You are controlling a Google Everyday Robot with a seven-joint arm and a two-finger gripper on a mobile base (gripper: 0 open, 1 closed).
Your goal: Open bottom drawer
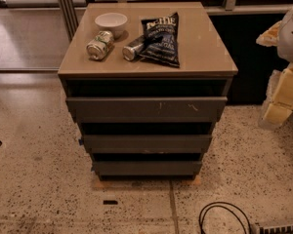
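The bottom drawer (146, 168) is the lowest and smallest-looking of three dark grey flat fronts on the cabinet (146, 72). A dark gap shows above it and none of its inside shows. The middle drawer front (146, 143) and the wide scratched top drawer front (146, 109) sit above it. My gripper (278, 108), pale yellow on a white arm, hangs at the right edge of the view. It is to the right of the cabinet at a height above its top and touches nothing.
On the cabinet top lie a white bowl (111, 22), a green can (99, 45), a dark can (135, 48) and a black chip bag (161, 38). A black cable loop (224, 217) and a power strip (278, 228) lie on the speckled floor at front right.
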